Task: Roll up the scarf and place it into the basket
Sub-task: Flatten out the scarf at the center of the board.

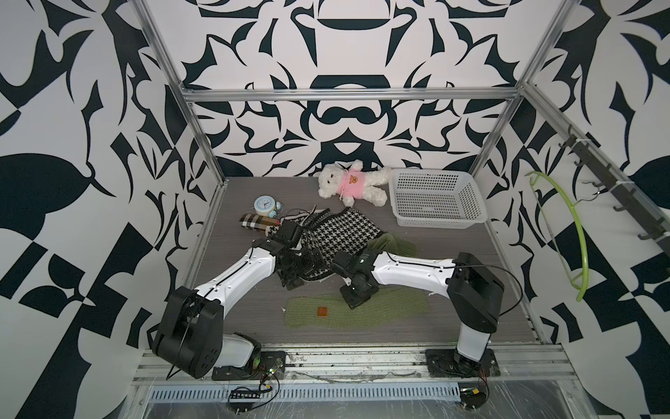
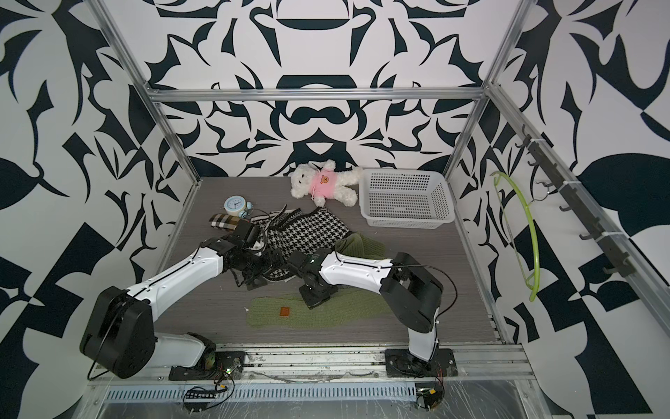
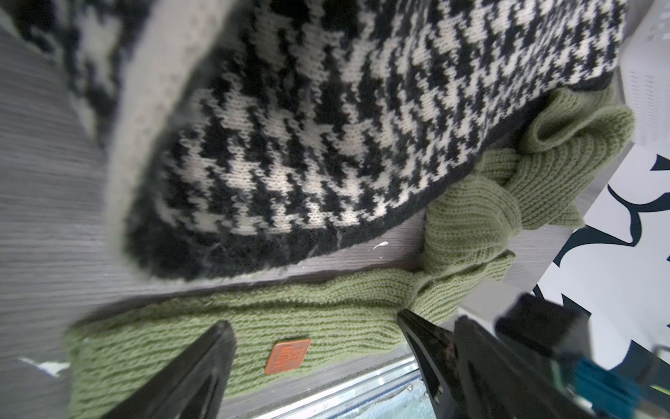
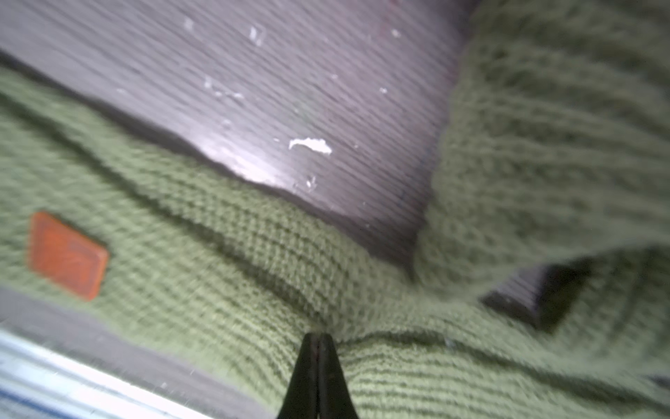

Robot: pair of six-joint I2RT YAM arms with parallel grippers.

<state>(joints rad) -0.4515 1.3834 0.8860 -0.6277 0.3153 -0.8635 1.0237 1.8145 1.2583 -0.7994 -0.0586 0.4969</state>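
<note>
The worktop [image 1: 453, 239] is grey with a fine wood grain, and the right wrist view shows it dotted with white flecks [image 4: 310, 144]. Walls [image 1: 72, 109] printed in bold black-and-white shapes enclose it on three sides, inside an aluminium frame [image 1: 348, 95]. At the right of both top views a green hanger [image 1: 584, 254] hangs from a dark hook rail [image 1: 616, 188].

The green knit scarf [image 1: 391, 308] lies flat across the lower centre of the worktop, then bunches upward under a houndstooth scarf [image 1: 348, 232]. The white basket [image 1: 435, 221] sits upper right, well apart from the scarf and just beside a teddy bear [image 1: 350, 183].

The right tool [image 4: 318, 337] is fully closed, its tips meeting at a pucker in the green knit; whether fabric is caught between them I cannot tell. The left tool [image 3: 313, 323] is spread wide above the scarf and holds nothing.
</note>
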